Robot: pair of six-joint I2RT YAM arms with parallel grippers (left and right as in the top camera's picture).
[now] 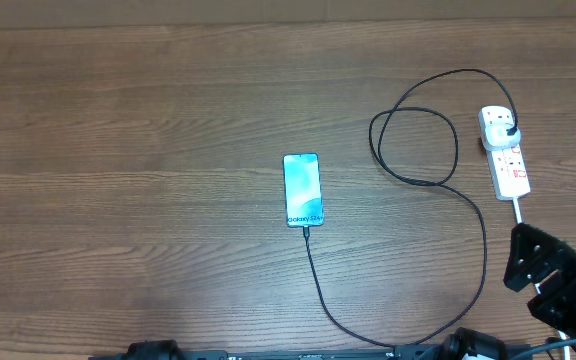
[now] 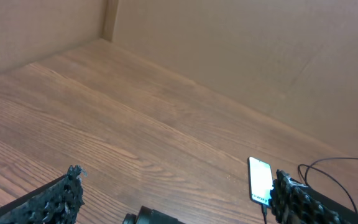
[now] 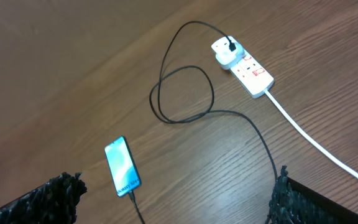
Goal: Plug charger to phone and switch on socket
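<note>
Your left gripper (image 2: 178, 179) hangs high over the table (image 1: 118, 150) with its jaws spread wide and nothing between them. Your right gripper (image 3: 178, 180) is the same, wide apart and empty, above the near right side. The phone (image 1: 303, 190) lies flat mid-table, screen up and lit cyan. The charger (image 1: 484, 250) meets the phone's near end with its connector tip, apparently seated, though it is too small to be sure. The cable runs toward you, curves right, loops once and ends with its white plug head in the end outlet of the socket (image 1: 513, 172). The socket lies at the far right, its white cord (image 3: 328, 149) trailing toward you.
</note>
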